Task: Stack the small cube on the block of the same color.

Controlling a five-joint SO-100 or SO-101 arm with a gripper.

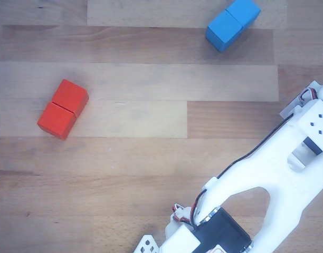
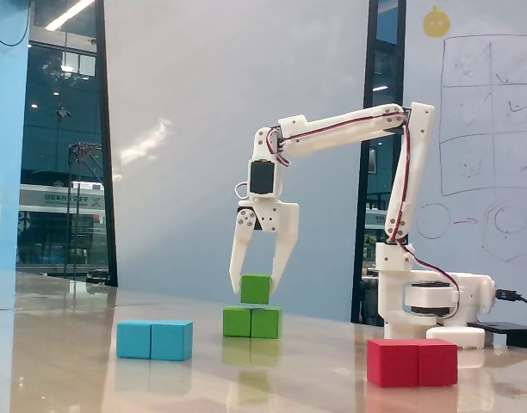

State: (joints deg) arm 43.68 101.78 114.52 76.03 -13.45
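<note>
Overhead, in the other view, only the white arm (image 1: 288,174) is seen crossing the lower right of the wooden desk (image 1: 124,158). A red block (image 1: 63,108) lies at the left and a blue block (image 1: 233,23) at the top right, well apart from each other. Neither green piece is shown there, and the claw cannot be judged from this picture.

Sideways, in the fixed view, the claw (image 2: 263,286) is pointed straight down, with its two fingers placed on either side of the cube (image 2: 256,288). The cube appears to be gripped by its left and right faces, though whether pressure is being applied cannot be told for certain. The cube is seen upright and level, resting on or just above the green block (image 2: 252,322), roughly over the seam; a gap between them cannot be made out. The blue block (image 2: 155,340) is set near the left, and the red block (image 2: 412,361) is nearer the camera at the right, beside the arm's base.

As for handling, the cube is judged to be light, stiff and wooden, with smooth painted faces that could slip under a weak pinch. Hold is best taken on two opposite flat sides, squarely, so that it is not twisted when it is let go.
</note>
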